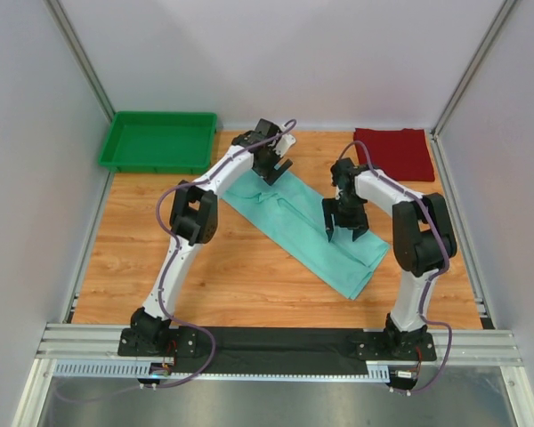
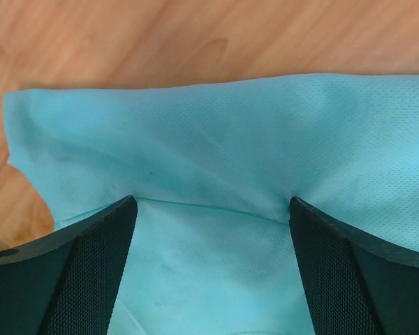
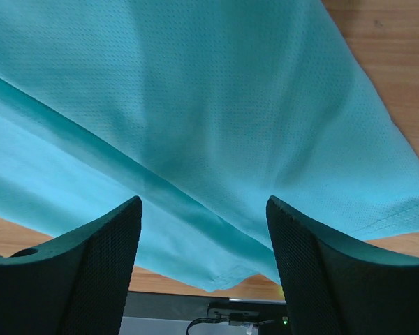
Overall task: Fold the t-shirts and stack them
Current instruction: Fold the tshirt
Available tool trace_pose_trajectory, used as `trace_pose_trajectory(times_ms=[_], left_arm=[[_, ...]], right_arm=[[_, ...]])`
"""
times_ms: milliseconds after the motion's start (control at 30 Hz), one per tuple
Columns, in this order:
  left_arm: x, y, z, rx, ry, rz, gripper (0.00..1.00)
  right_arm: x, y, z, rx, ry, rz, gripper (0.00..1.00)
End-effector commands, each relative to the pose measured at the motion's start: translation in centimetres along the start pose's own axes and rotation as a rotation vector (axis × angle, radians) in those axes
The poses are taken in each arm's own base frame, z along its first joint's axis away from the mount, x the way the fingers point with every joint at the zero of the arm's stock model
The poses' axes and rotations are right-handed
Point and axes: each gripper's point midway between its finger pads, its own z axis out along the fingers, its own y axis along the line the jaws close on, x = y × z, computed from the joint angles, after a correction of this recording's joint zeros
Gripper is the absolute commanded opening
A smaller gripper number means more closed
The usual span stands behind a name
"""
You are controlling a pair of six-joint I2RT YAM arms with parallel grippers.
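Observation:
The mint green t-shirt [image 1: 307,229] lies folded into a long strip running diagonally from back left to front right on the wooden table. My left gripper [image 1: 276,169] is open over its far end, fingertips resting on the cloth [image 2: 209,139]. My right gripper [image 1: 343,233] is open over the strip's near half, above the cloth [image 3: 216,105], with the hem corner showing below. The dark red t-shirt [image 1: 393,152] lies folded at the back right corner.
A bright green plastic tray [image 1: 158,140] stands at the back left corner. White walls and metal posts close the table on three sides. The arm bases sit on a black mat [image 1: 285,349] at the near edge.

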Motion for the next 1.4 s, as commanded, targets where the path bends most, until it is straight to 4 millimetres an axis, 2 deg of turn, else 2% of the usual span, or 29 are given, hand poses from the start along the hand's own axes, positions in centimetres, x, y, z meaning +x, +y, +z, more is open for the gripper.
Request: trace_pose_trajectory(times_ms=[0, 133, 167, 267, 300, 400, 467, 567, 633, 700, 733, 800, 833, 867, 900, 933, 967, 1000, 1033, 1067, 1133, 1200, 1333, 1367], left_arm=[[-1.0, 1.6, 1.6, -0.017, -0.065, 0.077, 0.96], [-3.2, 2.4, 1.6, -0.041, -0.149, 0.104, 1.0], [-3.5, 2.7, 1.6, -0.054, -0.162, 0.111, 1.0], [-4.6, 3.4, 1.6, -0.079, -0.208, 0.139, 1.0], [-5.0, 3.7, 1.7, -0.087, -0.223, 0.144, 1.0], [-5.2, 4.8, 1.8, -0.138, -0.236, 0.143, 1.0], [-5.9, 5.1, 1.1, -0.15, -0.268, 0.144, 1.0], [-7.4, 5.9, 0.0, -0.179, -0.329, 0.114, 1.0], [-9.2, 6.3, -1.5, -0.186, -0.389, 0.072, 1.0], [-11.3, 7.3, -4.3, -0.213, -0.447, 0.004, 1.0], [-12.7, 8.1, -7.0, -0.234, -0.487, -0.028, 1.0], [-13.9, 9.4, -10.7, -0.251, -0.543, -0.161, 1.0], [-15.4, 9.7, -14.9, -0.236, -0.61, -0.196, 1.0], [-15.8, 9.7, -17.0, -0.206, -0.641, -0.231, 1.0], [-15.3, 9.9, -18.1, -0.194, -0.638, -0.269, 1.0], [-16.1, 9.7, -22.5, -0.169, -0.702, -0.317, 1.0], [-15.0, 8.9, -22.5, -0.147, -0.671, -0.32, 1.0], [-14.6, 8.5, -23.5, -0.129, -0.674, -0.352, 1.0], [-14.4, 8.3, -25.8, -0.128, -0.692, -0.388, 1.0], [-12.9, 7.5, -24.9, -0.103, -0.634, -0.456, 1.0], [-11.8, 6.7, -24.3, -0.073, -0.59, -0.561, 1.0], [-10.6, 5.2, -22.6, -0.007, -0.523, -0.606, 0.98], [-8.1, 3.9, -17.4, 0.015, -0.424, -0.802, 0.93], [-7.6, 3.6, -16.5, 0.012, -0.39, -0.834, 0.91]], right_arm=[[-0.7, 0.6, 0.7, 0.022, -0.033, -0.021, 0.73], [0.9, 1.1, 1.6, 0.039, -0.015, -0.014, 0.74], [1.4, 0.5, 2.0, 0.075, -0.01, -0.006, 0.74], [2.6, 1.4, 2.6, 0.086, 0.001, 0.02, 0.74], [3.6, 2.0, 3.1, 0.088, 0.017, 0.008, 0.74], [5.2, 3.2, 3.5, 0.101, 0.029, 0.037, 0.74], [6.4, 3.7, 3.7, 0.103, 0.034, 0.062, 0.74], [8.0, 6.1, 3.5, 0.041, 0.055, 0.077, 0.74], [9.0, 8.7, 3.2, -0.035, 0.071, 0.102, 0.74], [10.0, 11.4, 2.7, -0.102, 0.091, 0.111, 0.75], [10.2, 12.1, 2.5, -0.123, 0.094, 0.116, 0.75], [10.4, 13.5, 1.7, -0.153, 0.089, 0.098, 0.75], [10.3, 13.5, 1.4, -0.153, 0.076, 0.089, 0.75], [9.8, 13.8, 0.8, -0.163, 0.053, 0.081, 0.75], [9.3, 13.3, 0.0, -0.153, 0.02, 0.077, 0.75], [8.9, 12.9, -0.6, -0.147, -0.004, 0.055, 0.75], [8.1, 12.8, -1.5, -0.147, -0.034, 0.043, 0.76], [7.6, 12.0, -2.7, -0.127, -0.073, 0.031, 0.75], [7.3, 11.5, -3.3, -0.116, -0.098, -0.002, 0.76], [6.8, 10.9, -4.2, -0.102, -0.121, -0.006, 0.76], [6.0, 9.9, -6.1, -0.099, -0.183, -0.036, 0.76], [4.8, 8.0, -7.4, -0.074, -0.232, -0.013, 0.76], [2.9, 5.0, -9.8, -0.083, -0.309, 0.048, 0.77], [2.4, 3.6, -10.2, -0.068, -0.316, 0.069, 0.77]])
